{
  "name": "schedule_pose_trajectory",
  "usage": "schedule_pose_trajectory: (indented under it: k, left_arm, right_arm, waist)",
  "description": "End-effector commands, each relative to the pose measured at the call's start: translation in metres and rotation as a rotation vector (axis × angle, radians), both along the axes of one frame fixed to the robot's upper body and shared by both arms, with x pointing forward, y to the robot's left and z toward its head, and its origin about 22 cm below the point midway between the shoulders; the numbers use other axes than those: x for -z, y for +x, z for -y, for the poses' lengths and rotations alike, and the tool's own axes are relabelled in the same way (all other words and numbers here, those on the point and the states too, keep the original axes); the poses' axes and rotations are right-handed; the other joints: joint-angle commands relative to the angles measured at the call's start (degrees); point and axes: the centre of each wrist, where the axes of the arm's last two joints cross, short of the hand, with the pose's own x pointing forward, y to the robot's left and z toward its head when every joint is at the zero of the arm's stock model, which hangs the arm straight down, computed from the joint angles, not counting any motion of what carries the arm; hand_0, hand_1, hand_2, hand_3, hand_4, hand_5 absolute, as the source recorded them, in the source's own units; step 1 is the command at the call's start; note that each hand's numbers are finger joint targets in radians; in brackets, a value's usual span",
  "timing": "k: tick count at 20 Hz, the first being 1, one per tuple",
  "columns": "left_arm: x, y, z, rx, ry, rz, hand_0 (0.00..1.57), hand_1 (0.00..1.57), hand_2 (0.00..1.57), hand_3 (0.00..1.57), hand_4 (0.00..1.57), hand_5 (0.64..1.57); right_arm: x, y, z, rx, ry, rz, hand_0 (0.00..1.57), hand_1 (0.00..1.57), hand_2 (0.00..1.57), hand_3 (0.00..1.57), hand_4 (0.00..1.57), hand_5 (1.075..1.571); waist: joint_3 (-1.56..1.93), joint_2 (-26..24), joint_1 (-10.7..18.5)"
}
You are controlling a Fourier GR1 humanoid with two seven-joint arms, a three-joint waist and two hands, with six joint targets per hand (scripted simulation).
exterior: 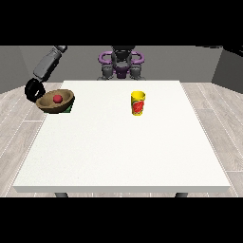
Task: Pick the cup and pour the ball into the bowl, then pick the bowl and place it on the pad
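The hand at the view's left [34, 89] hangs at the far left edge of the table [123, 152], at the end of a grey arm [48, 62] that slants down from above. The hand is black and curled into a rounded shape against the left rim of the bowl [56, 101]; whether its fingers actually close round that rim cannot be told.

The bowl is brown and tilted, its opening turned toward the camera. A red ball [57, 98] lies inside it, near the middle. Under the bowl's right side a green corner of the pad [69, 109] peeks out, so the bowl is over the pad, though whether it rests on it or hangs just above cannot be told.

The cup [138, 103] stands upright on the table, well apart from the bowl, to the right and about as far back. It is yellow with a red mark on its side.

The robot's torso [121, 64] is at the far edge, behind the table.
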Motion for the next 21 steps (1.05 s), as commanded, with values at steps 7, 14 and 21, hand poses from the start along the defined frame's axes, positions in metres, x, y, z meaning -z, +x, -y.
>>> schedule_pose_trajectory:
  k: [7, 14, 21]
  left_arm:
    - [-0.001, -0.004, -0.018, -0.07, -0.004, -0.083, 0.0, 0.0, 0.0, 0.0, 0.66, 1.541]
    - [-0.011, -0.001, -0.009, 0.039, -0.019, -0.055, 0.0, 0.0, 0.0, 0.0, 0.76, 1.544]
    - [0.072, 0.03, 0.039, 0.061, -0.1, -0.338, 0.0, 0.0, 0.0, 0.0, 0.98, 1.57]
  right_arm:
    - [-0.027, -0.003, 0.02, 0.103, 0.135, -0.095, 1.57, 1.57, 1.57, 1.37, 0.62, 1.562]
    - [-0.017, -0.001, 0.014, 0.142, 0.08, -0.134, 0.0, 0.0, 0.0, 0.0, 0.0, 1.485]
    - [-0.071, 0.043, -0.014, -0.064, 0.079, -0.112, 0.0, 0.0, 0.0, 0.0, 0.7, 1.219]
  waist:
    - [-0.01, -5.11, -2.33]
    - [0.07, -4.75, 0.65]
    - [-0.29, -24.53, -4.09]
